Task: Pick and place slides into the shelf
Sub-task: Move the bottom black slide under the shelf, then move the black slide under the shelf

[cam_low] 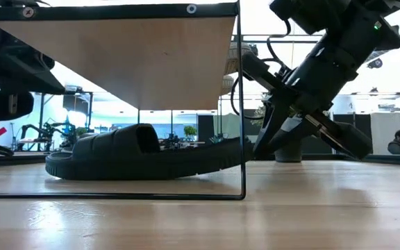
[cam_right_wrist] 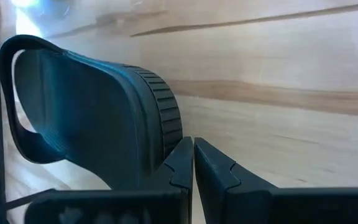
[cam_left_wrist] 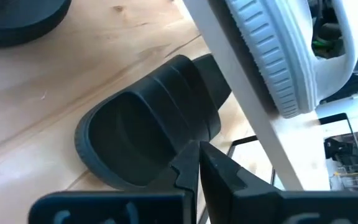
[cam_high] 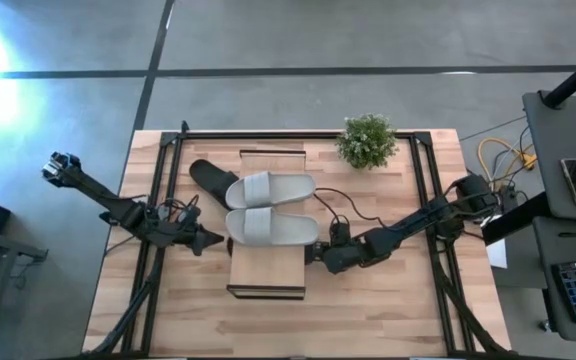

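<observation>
The shelf [cam_high: 268,275] stands mid-table with the two light grey slides [cam_high: 271,206] lying side by side on its plank top. One black slide [cam_low: 137,154] lies sole-down on the table under the plank [cam_low: 117,55], with its strap toward the table's left. The second black slide [cam_high: 208,177] lies on the table by the shelf's far-left corner. My right gripper [cam_low: 261,147] is shut, low at the shelf's right side, at that slide's heel. My left gripper [cam_left_wrist: 197,149] is shut, raised at the shelf's left side, with its tips at the strap end [cam_left_wrist: 148,124]. My right gripper's shut fingertips [cam_right_wrist: 182,155] meet the rim of the black slide's heel end [cam_right_wrist: 166,124], coming from the table's right and slanting down. The slide lies tilted under the shelf, its heel end raised off the table. My left gripper's tips are against the strap end in its wrist view, but I cannot tell whether they touch it.
A small potted plant [cam_high: 368,140] stands at the table's far edge, right of the shelf. The shelf's thin dark frame end [cam_low: 242,104] stands just beside my right gripper. A black rail frame [cam_high: 423,200] runs around the tabletop. Bare wood lies near the table's near edge.
</observation>
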